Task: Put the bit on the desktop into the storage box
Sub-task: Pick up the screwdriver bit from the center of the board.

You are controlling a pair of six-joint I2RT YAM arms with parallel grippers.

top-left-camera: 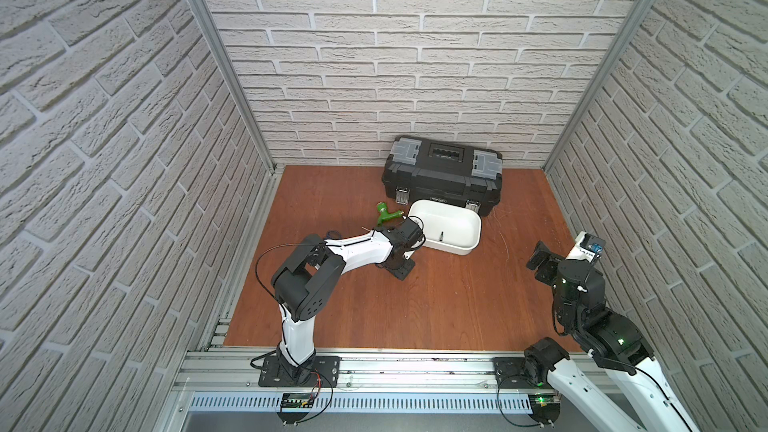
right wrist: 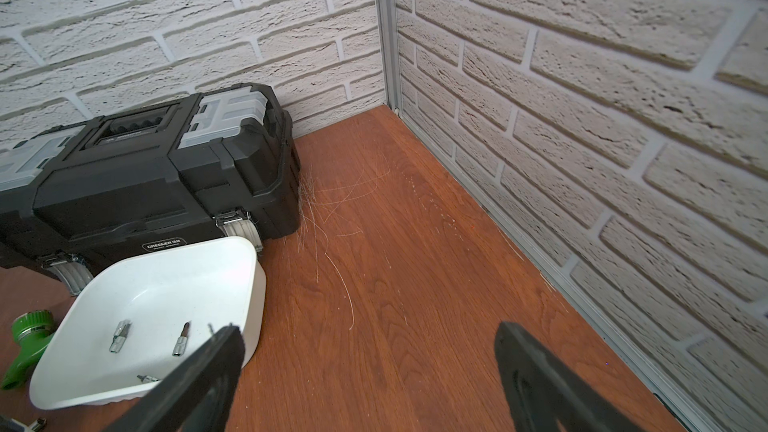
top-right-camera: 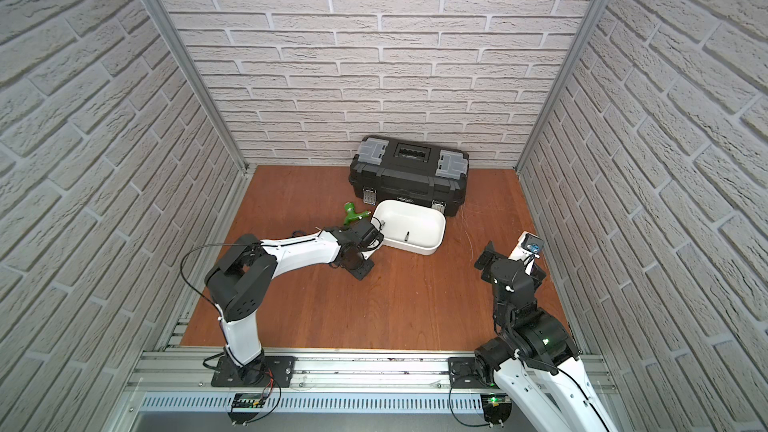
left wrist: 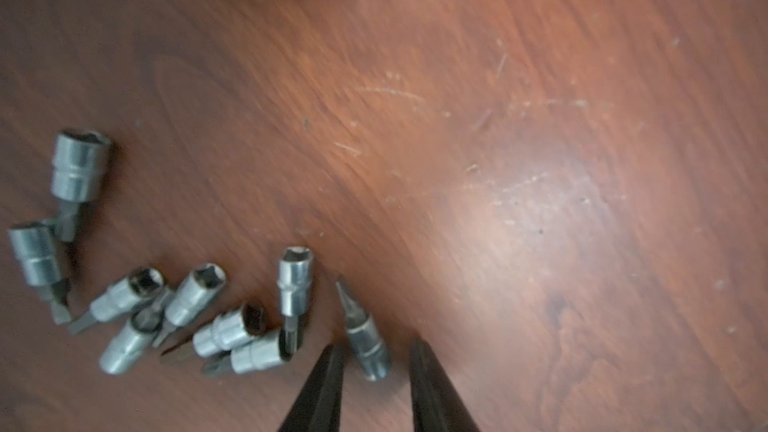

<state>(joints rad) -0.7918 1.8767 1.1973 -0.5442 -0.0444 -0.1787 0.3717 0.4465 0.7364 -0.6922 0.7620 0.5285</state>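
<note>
Straddling one bit [left wrist: 368, 340] on the desktop [left wrist: 498, 160], the left gripper [left wrist: 376, 344] was seen with its fingers [left wrist: 320, 388] partly apart, a gap left beside the bit, nothing gripped. Other bits [left wrist: 208, 309] were clustered alongside. The storage box [top-left-camera: 451, 247], set toward the desktop's back edge just before the toolbox [top-left-camera: 442, 172], was found holding four bits [right wrist: 181, 338]. The right gripper [right wrist: 370, 332] was seen wide open and empty near the right edge.

The pincer [left wrist: 376, 345] straddles one bit [left wrist: 360, 326], apparently without contact.

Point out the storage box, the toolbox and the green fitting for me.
storage box [top-left-camera: 451, 248]: a top view, near outer wall.
toolbox [top-left-camera: 440, 178]: a top view, black front of the body.
green fitting [top-left-camera: 386, 215]: a top view, middle of its body.
</note>
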